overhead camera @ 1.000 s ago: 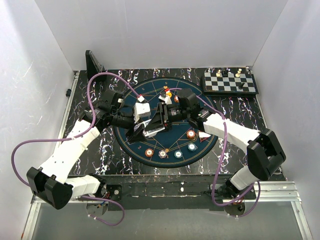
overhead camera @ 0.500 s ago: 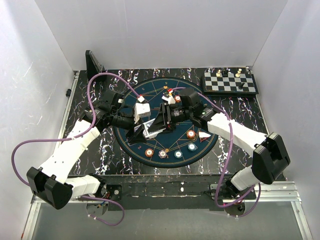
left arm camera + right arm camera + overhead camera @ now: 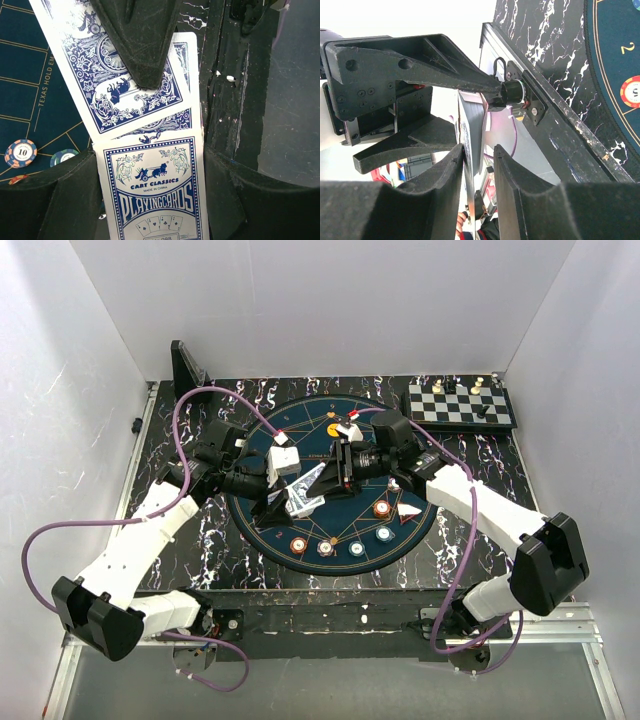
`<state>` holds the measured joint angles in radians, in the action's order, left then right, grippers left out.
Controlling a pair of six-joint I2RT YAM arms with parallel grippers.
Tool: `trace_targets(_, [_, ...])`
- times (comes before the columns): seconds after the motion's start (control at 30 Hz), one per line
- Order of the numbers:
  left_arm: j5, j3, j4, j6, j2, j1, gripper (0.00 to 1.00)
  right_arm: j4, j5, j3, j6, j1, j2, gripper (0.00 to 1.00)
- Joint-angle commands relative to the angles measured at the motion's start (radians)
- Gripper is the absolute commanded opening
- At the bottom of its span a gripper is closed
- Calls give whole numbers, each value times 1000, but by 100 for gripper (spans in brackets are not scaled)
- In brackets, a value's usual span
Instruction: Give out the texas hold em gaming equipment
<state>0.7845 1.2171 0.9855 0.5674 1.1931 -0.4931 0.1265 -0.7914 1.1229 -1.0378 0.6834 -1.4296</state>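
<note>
Clamping a blue-and-white cardboard pack of playing cards (image 3: 155, 205) tight between the closed-in fingers of the left gripper (image 3: 150, 165), low in the left wrist view. Fanned above that pack, toward the upper left of the same view, loose blue-backed playing cards (image 3: 125, 95). Overlapping the topmost card's back from the upper edge with one black finger (image 3: 135, 40) of the right gripper (image 3: 479, 150). Straddling the cards' thin edges in the right wrist view, those fingers slightly apart; impossible to tell whether pinching a card or merely lying alongside. Held at the centre of the top view, above a large round dark-blue mat with gold lines (image 3: 262, 525). Spread along the mat's lower arc, well apart from both grippers, small round poker chips (image 3: 326, 547), among them an orange chip (image 3: 298, 545) and a teal chip (image 3: 357, 548). Near the mat's upper edge, a yellow chip (image 3: 333, 428). At upper right, off the mat on the black white-veined tabletop (image 3: 500, 455), a black-and-white chessboard (image 3: 460, 408) with pieces.
</note>
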Motion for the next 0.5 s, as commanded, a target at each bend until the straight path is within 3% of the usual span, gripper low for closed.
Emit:
trace_targets(0.0, [35,-8,-38,-12,-39,-2,0,27,-2,6,35,-10,37,37])
trace_targets(0.27, [33,-24,-33,-11,-58,-2,0,94,35,35,77,-24,47,37])
trace_targets(0.47, [25,-36,-28,-8,-78,-2,0,108,52,43,87,-36,61,30])
